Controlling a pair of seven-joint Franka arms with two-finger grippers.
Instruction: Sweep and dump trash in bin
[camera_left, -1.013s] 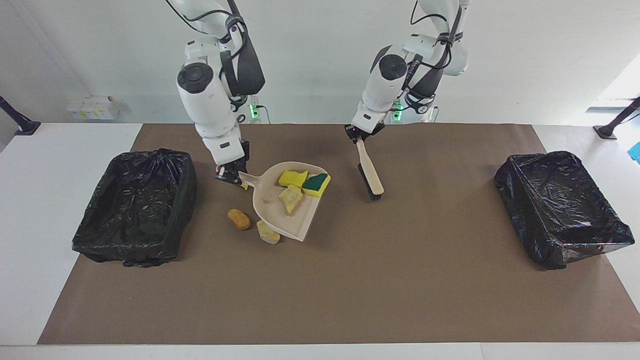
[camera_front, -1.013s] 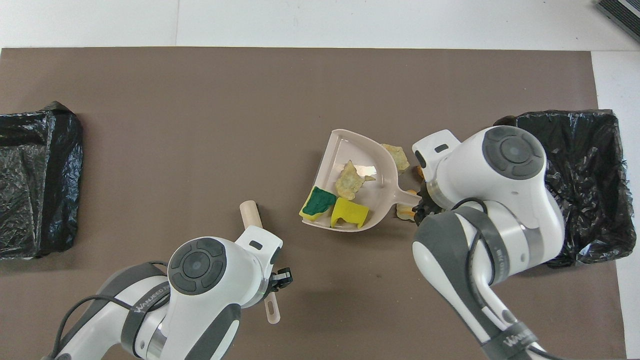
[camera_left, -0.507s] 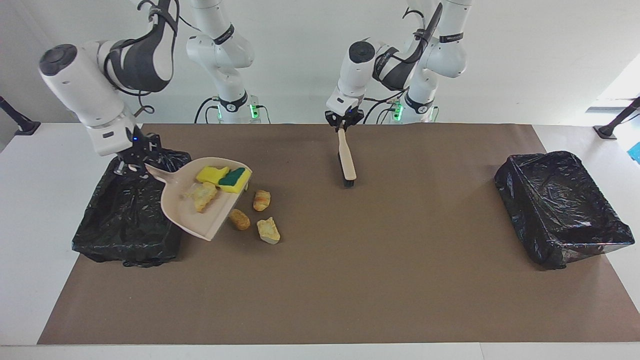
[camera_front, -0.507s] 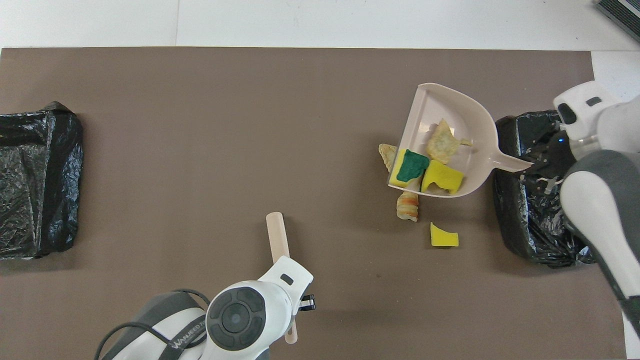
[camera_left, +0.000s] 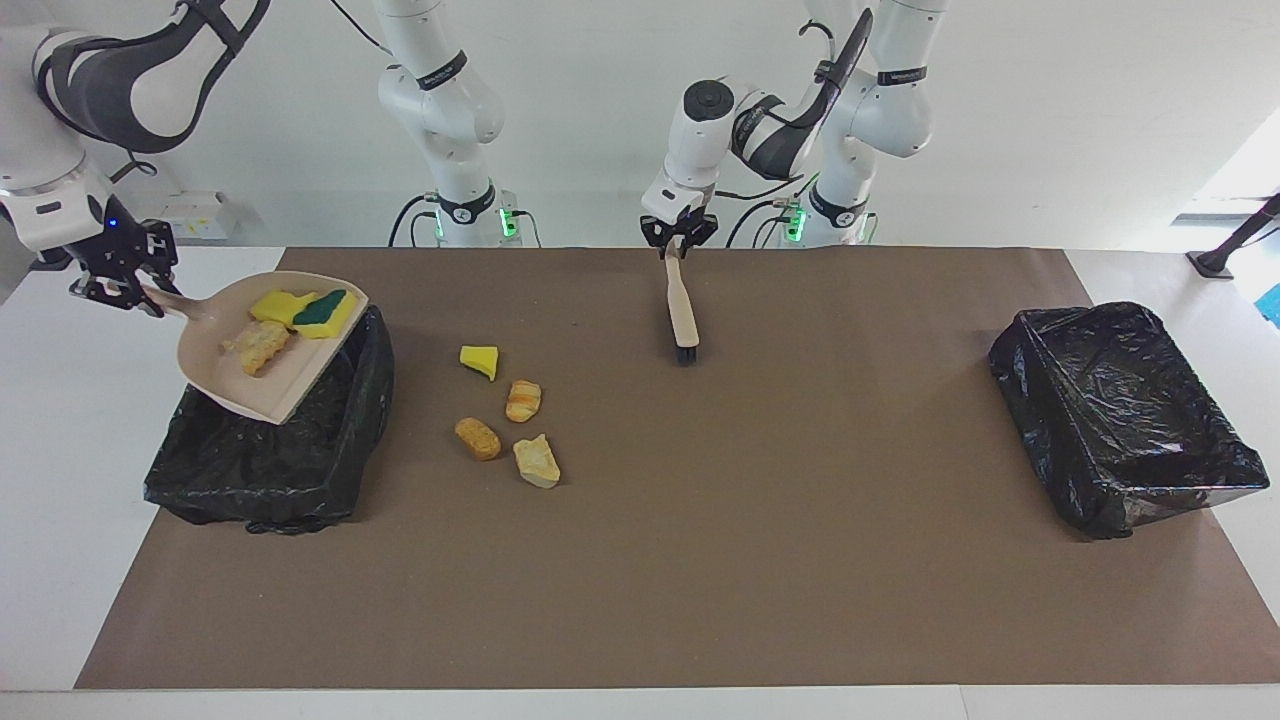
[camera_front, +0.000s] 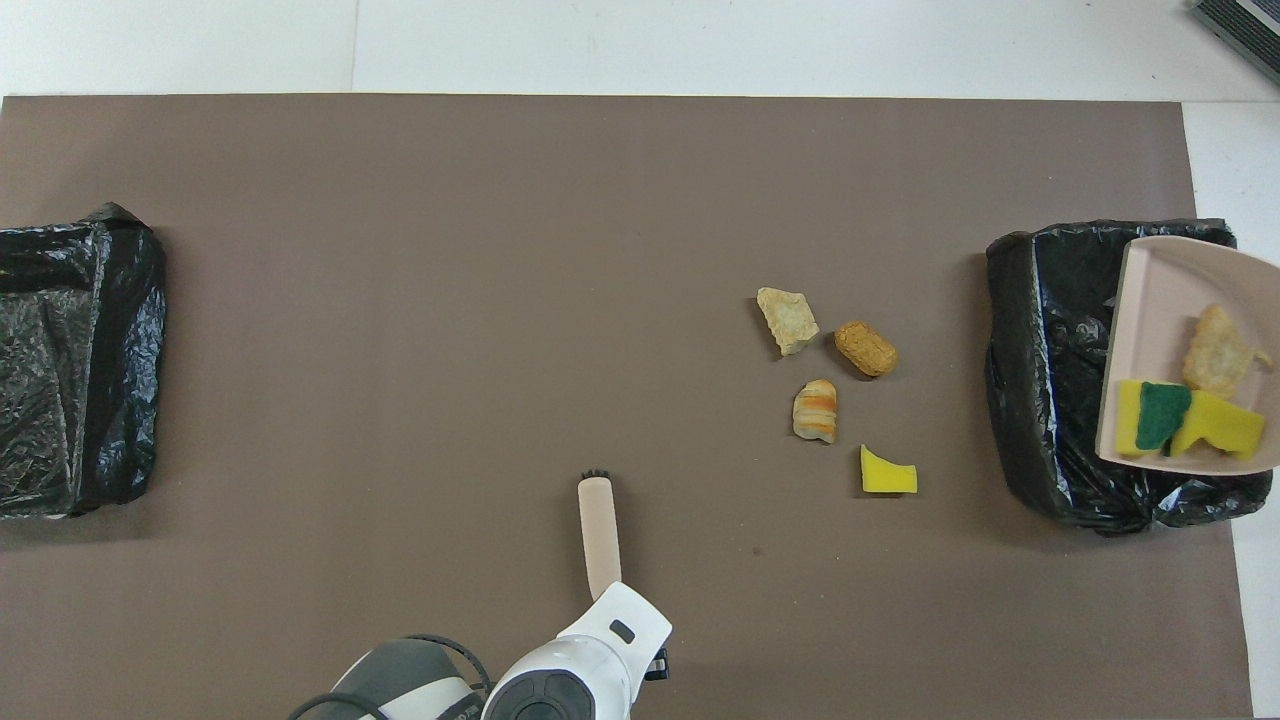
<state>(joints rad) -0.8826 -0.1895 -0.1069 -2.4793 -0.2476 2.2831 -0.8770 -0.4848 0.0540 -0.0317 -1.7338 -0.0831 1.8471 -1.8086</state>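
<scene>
I have the right gripper (camera_left: 125, 292) clamped on the beige dustpan (camera_left: 262, 352) over one of two black bins (camera_left: 272, 462), three trash pieces inside. Four pieces (camera_left: 508, 420) lie between grippers. My left gripper (camera_left: 678, 243) is letting go of the brush (camera_left: 683, 312).

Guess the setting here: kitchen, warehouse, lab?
Likely a robotics lab: two table-mounted arms, a brown mat on a white table, and lined bins at each end, against bare white walls.
</scene>
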